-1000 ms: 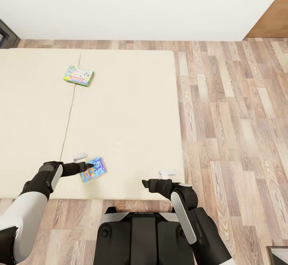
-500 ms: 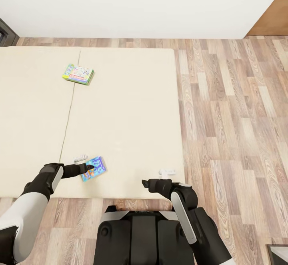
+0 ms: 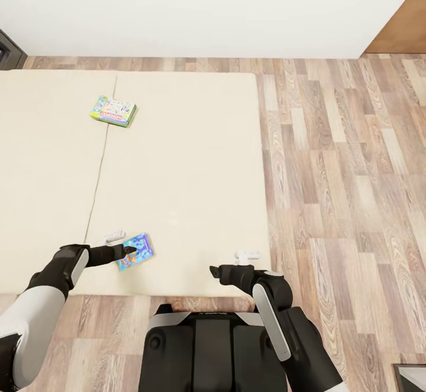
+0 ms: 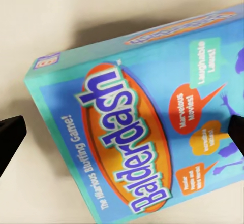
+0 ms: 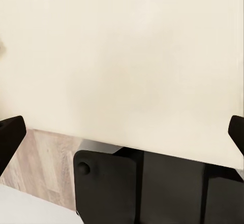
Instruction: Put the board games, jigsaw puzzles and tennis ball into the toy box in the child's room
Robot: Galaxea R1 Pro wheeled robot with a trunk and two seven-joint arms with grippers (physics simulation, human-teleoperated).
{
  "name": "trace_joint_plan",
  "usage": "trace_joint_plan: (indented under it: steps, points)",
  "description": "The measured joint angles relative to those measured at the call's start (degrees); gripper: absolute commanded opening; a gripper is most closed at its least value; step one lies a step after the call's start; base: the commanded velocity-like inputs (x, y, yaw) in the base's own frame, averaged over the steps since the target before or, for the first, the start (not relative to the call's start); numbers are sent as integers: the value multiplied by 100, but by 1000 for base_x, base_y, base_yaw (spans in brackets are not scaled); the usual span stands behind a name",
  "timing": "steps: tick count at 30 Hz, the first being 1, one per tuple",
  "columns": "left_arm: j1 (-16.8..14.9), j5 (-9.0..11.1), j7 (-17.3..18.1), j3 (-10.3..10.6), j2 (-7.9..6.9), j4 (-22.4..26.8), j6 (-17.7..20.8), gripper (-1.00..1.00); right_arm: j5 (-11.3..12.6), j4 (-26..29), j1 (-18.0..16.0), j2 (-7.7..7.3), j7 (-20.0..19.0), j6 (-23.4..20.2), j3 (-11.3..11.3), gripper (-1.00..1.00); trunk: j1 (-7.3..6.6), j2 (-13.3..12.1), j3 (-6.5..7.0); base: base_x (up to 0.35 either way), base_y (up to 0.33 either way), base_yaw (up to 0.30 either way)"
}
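Two board games lie on the bed (image 3: 189,161), a beige mattress. The small blue one (image 3: 135,251), lettered "Balderdash" (image 4: 127,137), rests flat near the bed's near edge. The green-edged one (image 3: 113,111) lies farther back on the left. My left gripper (image 3: 123,244) is open just over the blue box's left end, and in the left wrist view its dark fingertips (image 4: 10,140) stand on either side of the box. My right gripper (image 3: 232,263) is open and holds nothing above the mattress's near right corner; its fingertips (image 5: 10,132) show in the right wrist view.
Wood plank floor (image 3: 343,173) runs along the bed's right side and behind it up to a white wall (image 3: 195,7). A brown panel (image 3: 402,25) stands at the far right, dark furniture (image 3: 9,51) at the far left. My base (image 3: 207,350) is at the bed's near edge.
My left gripper has sunk a little closer to the small blue board game. The right arm has stayed put. The view has shifted slightly.
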State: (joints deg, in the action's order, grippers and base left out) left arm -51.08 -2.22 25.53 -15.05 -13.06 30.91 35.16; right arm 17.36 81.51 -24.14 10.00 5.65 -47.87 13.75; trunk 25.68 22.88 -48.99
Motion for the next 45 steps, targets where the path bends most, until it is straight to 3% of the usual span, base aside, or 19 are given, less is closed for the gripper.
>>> trace_joint_plan:
  steps: [3, 12, 16, 19, 22, 26, 27, 28, 29, 30, 31, 32, 45]
  points:
    - [2, -38, 24, 7, -95, -51, 79, 100, 2, 0, 0, 0, -2, 3, 1, 100, 0, -1, 0, 82, -113, 0]
    - [0, -16, -39, -1, -134, -48, 208, 100, 10, -2, 0, 0, -7, 8, 4, 100, 1, 0, 0, 20, -34, 0]
    - [-1, 12, -165, -7, -221, -49, 375, 100, 10, -3, 0, 0, -8, 7, 3, 100, 0, 0, 0, 74, -175, 0]
    - [2, -133, -198, -5, -328, -49, 430, 100, 10, -2, 0, 0, -8, 7, 3, 100, 1, -2, -1, 95, -234, 0]
    - [6, -250, -210, -4, -400, -47, 399, 100, 10, -3, 0, 0, -8, 5, 7, 100, 3, -4, -1, 65, -122, 0]
    - [8, -251, -207, -1, -437, -47, 136, 100, 12, -5, 0, 0, -8, 7, 6, 100, 3, -3, -1, 19, -35, 0]
    - [2, -164, -202, -16, -431, -26, -32, 100, 9, -5, 0, 0, -8, 8, 6, 100, 3, -2, 0, 8, -15, 0]
    - [8, -208, -180, -50, -305, -19, -48, 100, 11, -5, -1, 0, -8, 7, 5, 100, 4, -6, -2, 5, -9, 0]
    - [3, -173, -169, -49, -61, 48, 77, 100, 17, -2, 0, 0, -9, 8, 6, 100, 4, -3, -1, 3, -6, 0]
    - [4, -202, -190, -34, 146, -15, -55, 100, 9, -5, 0, 0, -8, 8, 7, 100, 5, -5, -1, 2, -4, 0]
    - [0, -15, 67, -17, 124, 30, 2, 100, 9, -7, 0, 0, -8, 8, 8, 100, 2, -1, 0, 2, -3, 0]
    - [-1, 18, -7, -7, 142, -9, -5, 100, 9, -6, 0, 0, -8, 9, 7, 100, 0, 0, 0, 1, -2, 0]
    - [0, 22, 1, -7, 140, -11, -6, 100, 8, -7, 0, 0, -7, 9, 9, 100, 1, 0, 0, 0, 0, 0]
